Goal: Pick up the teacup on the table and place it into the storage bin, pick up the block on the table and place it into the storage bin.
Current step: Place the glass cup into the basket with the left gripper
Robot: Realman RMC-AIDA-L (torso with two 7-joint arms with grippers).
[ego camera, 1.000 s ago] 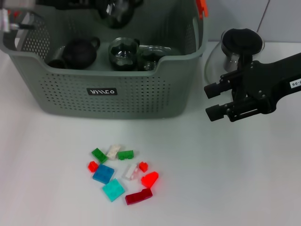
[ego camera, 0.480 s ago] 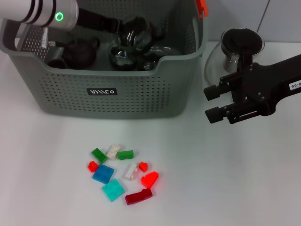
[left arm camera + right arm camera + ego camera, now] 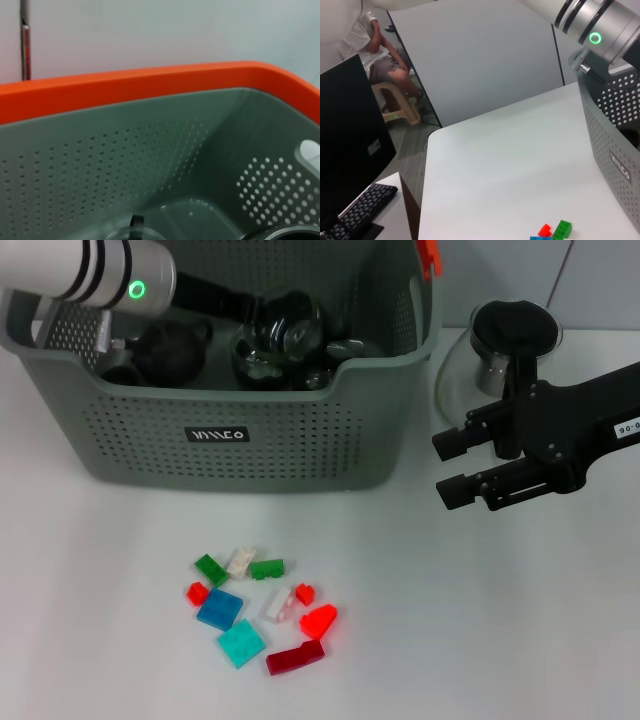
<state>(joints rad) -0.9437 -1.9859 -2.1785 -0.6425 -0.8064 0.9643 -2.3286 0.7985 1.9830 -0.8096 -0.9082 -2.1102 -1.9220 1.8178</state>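
Your left arm (image 3: 90,275) reaches across into the storage bin (image 3: 240,430); its left gripper (image 3: 262,312) sits low among dark teaware, closed on the glass teacup. The glass teacup (image 3: 290,325) is at its tip inside the bin, orientation unclear. Your right gripper (image 3: 452,465) hovers beside the bin, fingers parted, holding nothing. The blocks (image 3: 262,608) lie scattered on the table (image 3: 480,620) before the bin.

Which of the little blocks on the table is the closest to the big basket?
The whitish clear block, at the top of the pile between two green ones. It lies nearest the storage bin; the dark red block lies farthest.
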